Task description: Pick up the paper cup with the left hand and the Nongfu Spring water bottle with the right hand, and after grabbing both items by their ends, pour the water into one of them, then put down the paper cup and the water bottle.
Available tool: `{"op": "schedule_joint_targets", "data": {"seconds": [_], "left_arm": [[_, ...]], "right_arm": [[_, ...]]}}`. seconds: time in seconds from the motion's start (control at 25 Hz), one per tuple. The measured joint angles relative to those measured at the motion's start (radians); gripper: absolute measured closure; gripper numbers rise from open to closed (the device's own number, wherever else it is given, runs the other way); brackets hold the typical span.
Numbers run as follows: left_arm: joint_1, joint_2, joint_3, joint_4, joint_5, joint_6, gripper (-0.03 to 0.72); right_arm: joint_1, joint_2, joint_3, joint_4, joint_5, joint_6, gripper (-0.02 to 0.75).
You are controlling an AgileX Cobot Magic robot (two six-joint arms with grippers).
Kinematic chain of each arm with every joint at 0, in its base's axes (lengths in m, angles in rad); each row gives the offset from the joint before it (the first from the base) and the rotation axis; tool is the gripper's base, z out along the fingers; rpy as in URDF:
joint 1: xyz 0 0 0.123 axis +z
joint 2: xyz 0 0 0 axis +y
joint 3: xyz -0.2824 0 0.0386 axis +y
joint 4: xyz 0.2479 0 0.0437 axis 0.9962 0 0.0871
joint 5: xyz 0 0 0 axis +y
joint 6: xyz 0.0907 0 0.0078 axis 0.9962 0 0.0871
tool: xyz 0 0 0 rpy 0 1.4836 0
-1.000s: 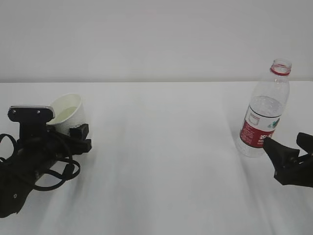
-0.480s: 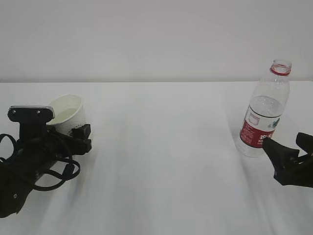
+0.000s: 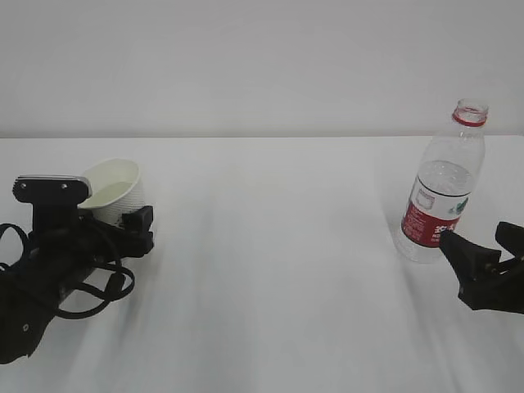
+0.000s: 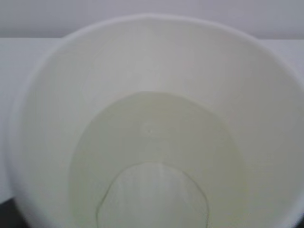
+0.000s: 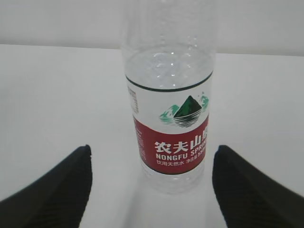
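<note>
We see a smooth white counter (image 3: 270, 270) under a plain pale wall. At its left stands the paper cup (image 3: 115, 190), a white tapered form with a faintly dimpled side, its mouth tipped toward the left hand (image 3: 131, 225). From the left wrist view we look straight into the cup: a cream, matte inside with a shallow pool of clear water (image 4: 152, 190) at the bottom, its edge drawn as a thin curved line. The left hand is blocky and black, with looped cables and a grey plate above it; it sits right at the cup's lower wall, and we cannot tell from the pictures whether it grips the cup or stands free of it.

At the right the Nongfu Spring water bottle (image 3: 442, 188) stands upright on the counter, clear ribbed plastic with a red-and-white label, a red neck ring and no cap. Droplets cling inside its upper wall. The right hand (image 3: 483, 262) lies low just in front of it, spread wide, the two dark textured fingers (image 5: 52, 190) apart at the height of the bottle's label.

Between cup and bottle the counter lies open and bare.
</note>
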Motion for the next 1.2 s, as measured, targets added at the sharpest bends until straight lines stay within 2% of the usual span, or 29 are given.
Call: {"op": "schedule_joint_targets", "data": {"seconds": [0.24,0.96,1.2], "left_arm": [[0.0,0.0,0.0,0.0,-0.006,0.0,0.002],[0.0,0.0,0.0,0.004,-0.008,-0.025,-0.003],[-0.033,0.0,0.002,0.011,-0.01,-0.026,-0.003]], "right_arm": [[0.0,0.0,0.0,-0.02,0.0,0.0,0.143],[0.0,0.0,0.0,-0.024,0.0,0.0,0.144],[0.0,0.0,0.0,-0.024,0.0,0.0,0.144]]}}
